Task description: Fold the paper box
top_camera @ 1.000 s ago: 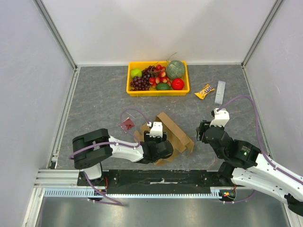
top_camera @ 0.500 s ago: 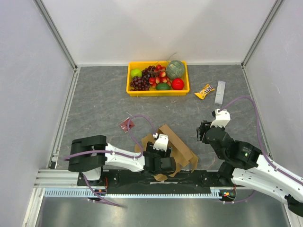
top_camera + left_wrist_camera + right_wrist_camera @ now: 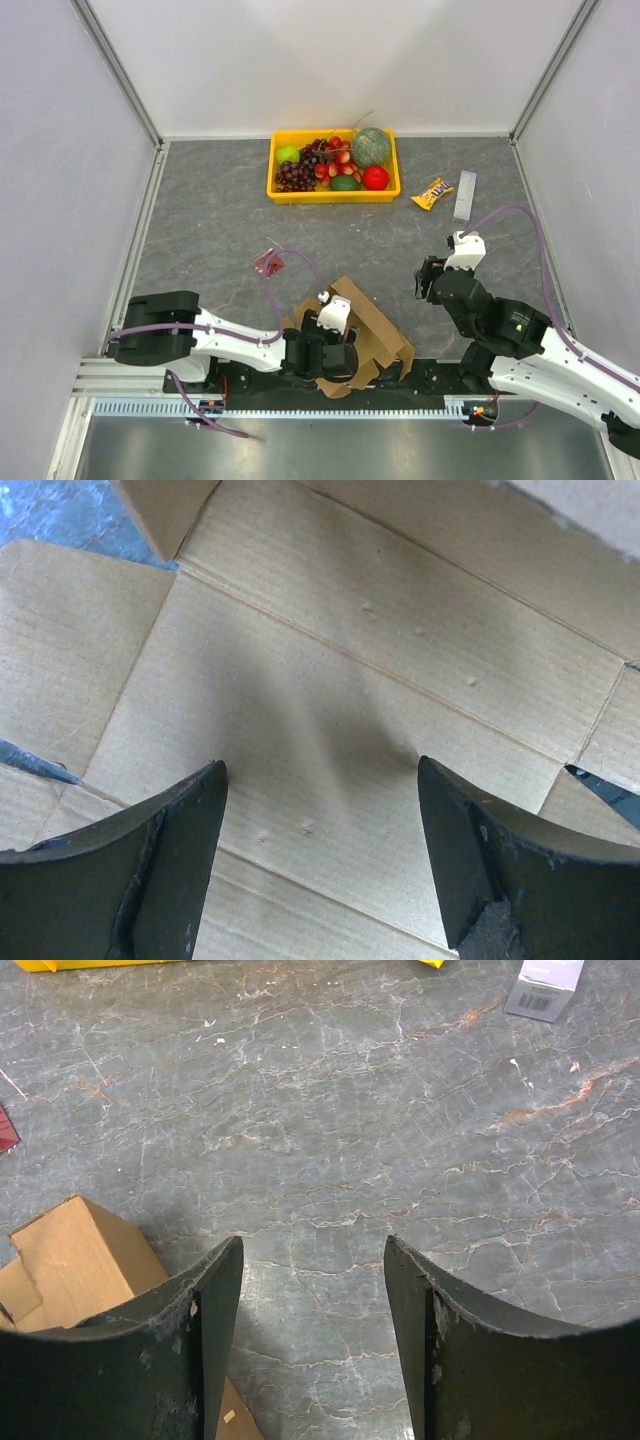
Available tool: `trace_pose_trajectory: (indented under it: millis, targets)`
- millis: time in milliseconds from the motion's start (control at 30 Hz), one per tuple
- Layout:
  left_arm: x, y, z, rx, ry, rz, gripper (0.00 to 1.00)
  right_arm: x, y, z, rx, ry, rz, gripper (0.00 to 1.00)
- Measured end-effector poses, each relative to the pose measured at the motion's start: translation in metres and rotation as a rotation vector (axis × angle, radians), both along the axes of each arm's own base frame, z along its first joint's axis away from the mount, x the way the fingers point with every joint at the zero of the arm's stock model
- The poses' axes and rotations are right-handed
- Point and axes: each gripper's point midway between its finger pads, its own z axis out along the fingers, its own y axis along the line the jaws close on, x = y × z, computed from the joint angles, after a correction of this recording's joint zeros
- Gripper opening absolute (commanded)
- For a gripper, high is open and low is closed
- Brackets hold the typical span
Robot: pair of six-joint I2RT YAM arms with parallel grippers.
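Observation:
The paper box is a brown cardboard sheet, partly folded, lying at the near edge of the table. My left gripper is right over it. In the left wrist view the cardboard fills the frame, with creases and flaps showing. The left gripper is open, its jaws spread wide above a flat panel and holding nothing. My right gripper is to the right of the box. In the right wrist view it is open and empty over bare table, with a box corner at its left.
A yellow tray of fruit stands at the back. A small dark-red packet lies left of the box. A yellow snack packet and a white strip lie at the back right, and the strip also shows in the right wrist view.
My left gripper has moved toward the near table edge, and the cardboard box has slid with it. The right arm has not moved.

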Motion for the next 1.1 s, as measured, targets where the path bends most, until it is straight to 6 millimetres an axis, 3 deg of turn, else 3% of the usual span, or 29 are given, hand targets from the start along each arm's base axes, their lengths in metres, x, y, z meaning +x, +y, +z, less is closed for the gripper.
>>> trace_pose_trajectory:
  millis: [100, 267, 433, 600, 667, 900, 1100]
  targets:
    - [0.006, -0.004, 0.0, -0.013, -0.017, -0.003, 0.83, 0.0, 0.001, -0.001, 0.001, 0.001, 0.002, 0.66]
    - [0.033, -0.018, 0.001, -0.085, -0.058, 0.046, 0.83, 0.0, 0.001, 0.0, 0.001, 0.001, 0.002, 0.66]
    - [0.084, -0.021, 0.006, -0.192, -0.079, 0.15, 0.82, 0.0, 0.001, -0.001, 0.0, 0.001, 0.003, 0.66]
    - [0.141, 0.0, 0.009, -0.233, -0.11, 0.245, 0.82, 0.0, 0.0, -0.001, -0.007, 0.001, 0.006, 0.66]
    - [0.155, 0.006, 0.009, -0.227, -0.121, 0.257, 0.82, 0.0, 0.0, -0.001, -0.007, 0.0, 0.006, 0.66]
    - [0.155, 0.014, 0.015, -0.178, -0.123, 0.196, 0.83, 0.0, 0.0, 0.0, -0.009, -0.003, 0.009, 0.66]
    - [0.147, 0.028, 0.061, -0.257, -0.171, 0.172, 0.83, 0.0, 0.0, 0.0, -0.008, -0.004, 0.01, 0.67]
